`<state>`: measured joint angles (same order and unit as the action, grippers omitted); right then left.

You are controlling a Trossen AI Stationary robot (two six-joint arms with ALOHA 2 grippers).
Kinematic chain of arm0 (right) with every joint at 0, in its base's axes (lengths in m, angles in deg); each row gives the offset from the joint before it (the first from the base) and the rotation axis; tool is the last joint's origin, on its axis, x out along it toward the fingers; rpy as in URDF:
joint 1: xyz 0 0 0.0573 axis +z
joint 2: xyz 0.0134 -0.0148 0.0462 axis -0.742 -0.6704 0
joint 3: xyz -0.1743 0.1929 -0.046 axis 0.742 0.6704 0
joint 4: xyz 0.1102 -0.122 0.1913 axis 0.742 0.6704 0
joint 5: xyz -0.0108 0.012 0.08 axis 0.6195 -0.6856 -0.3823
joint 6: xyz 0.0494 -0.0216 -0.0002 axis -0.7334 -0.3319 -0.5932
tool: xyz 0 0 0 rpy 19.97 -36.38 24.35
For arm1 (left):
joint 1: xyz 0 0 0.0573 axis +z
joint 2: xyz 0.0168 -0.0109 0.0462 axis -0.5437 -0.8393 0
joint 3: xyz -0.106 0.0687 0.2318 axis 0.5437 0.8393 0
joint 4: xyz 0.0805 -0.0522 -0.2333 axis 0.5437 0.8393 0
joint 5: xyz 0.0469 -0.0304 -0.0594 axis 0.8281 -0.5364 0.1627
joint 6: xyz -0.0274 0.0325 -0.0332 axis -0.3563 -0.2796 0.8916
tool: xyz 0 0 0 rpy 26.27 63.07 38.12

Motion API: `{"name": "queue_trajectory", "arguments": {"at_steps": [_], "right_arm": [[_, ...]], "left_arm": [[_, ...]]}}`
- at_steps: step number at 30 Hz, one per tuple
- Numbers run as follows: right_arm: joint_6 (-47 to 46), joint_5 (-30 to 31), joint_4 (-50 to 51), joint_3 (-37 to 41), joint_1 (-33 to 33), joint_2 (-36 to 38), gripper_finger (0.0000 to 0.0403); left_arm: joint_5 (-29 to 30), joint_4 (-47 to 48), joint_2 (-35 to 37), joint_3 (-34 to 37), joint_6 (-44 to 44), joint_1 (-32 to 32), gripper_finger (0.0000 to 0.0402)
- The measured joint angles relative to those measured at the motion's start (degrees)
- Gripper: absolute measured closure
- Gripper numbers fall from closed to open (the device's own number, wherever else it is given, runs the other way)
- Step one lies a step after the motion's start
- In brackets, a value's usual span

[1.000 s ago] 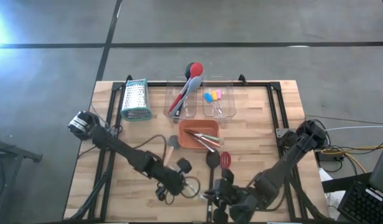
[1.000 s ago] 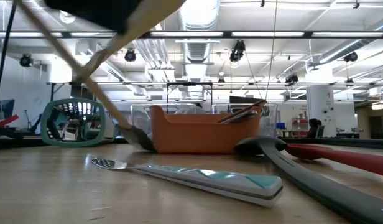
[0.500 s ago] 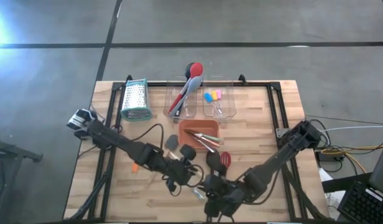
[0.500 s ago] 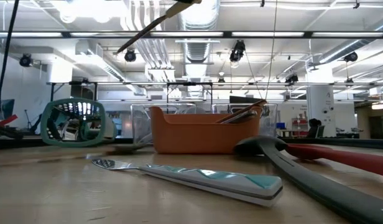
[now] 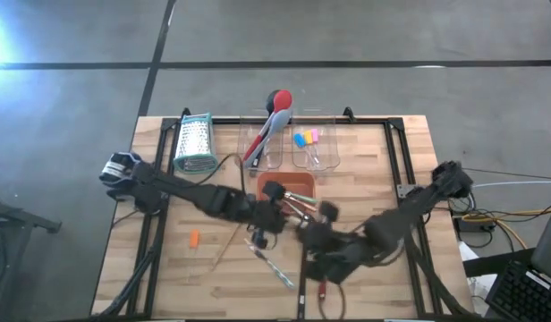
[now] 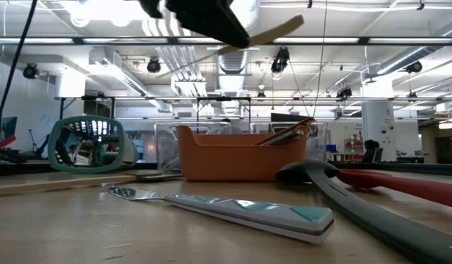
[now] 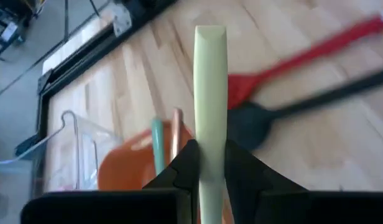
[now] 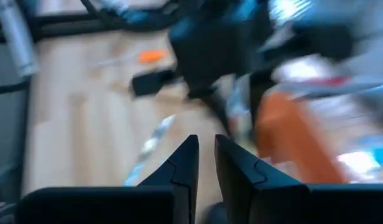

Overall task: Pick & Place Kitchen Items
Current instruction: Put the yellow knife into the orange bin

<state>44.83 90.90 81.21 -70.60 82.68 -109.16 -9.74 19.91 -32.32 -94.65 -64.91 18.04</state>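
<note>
At frame centre, our left gripper (image 7: 210, 163) clamps a pale green handle (image 7: 211, 93) above the orange tray (image 5: 277, 182); our right gripper (image 8: 205, 163), lower centre, is nearly closed, empty.

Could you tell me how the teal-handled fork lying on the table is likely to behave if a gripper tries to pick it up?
The teal-handled fork lies flat on the wooden table, so getting fingers under it is probably awkward. Its handle looks glossy, so it may slip in a pinch. It looks thin and rigid, likely light and unlikely to bend or roll.

High view straight down; low view level, near tabletop; both share orange tray (image 5: 284, 190).
</note>
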Motion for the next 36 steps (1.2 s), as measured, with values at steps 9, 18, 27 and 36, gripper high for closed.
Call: {"name": "queue_trajectory", "arguments": {"at_steps": [9,18,27,36], "right_arm": [[-22.75,17.85,21.65,-0.15,5.45,10.18,0.0355],[-30.99,20.73,32.7,0.14,5.71,13.17,0.0355],[-31.13,23.89,33.26,0.18,5.58,13.06,0.0355],[-31.85,23.91,32.94,0.25,5.56,13.04,0.0355]], "left_arm": [[-15.59,-16.43,-0.23,3.01,-3.51,9.64,0.0351],[-23.38,-24.72,-0.44,11.56,-4.92,15.4,0.0351],[-34.2,-33.62,-0.63,18.74,-6.36,16.58,0.0351],[-34.83,-38.31,-1.67,20.3,-6.41,20.57,0.0351]]}}
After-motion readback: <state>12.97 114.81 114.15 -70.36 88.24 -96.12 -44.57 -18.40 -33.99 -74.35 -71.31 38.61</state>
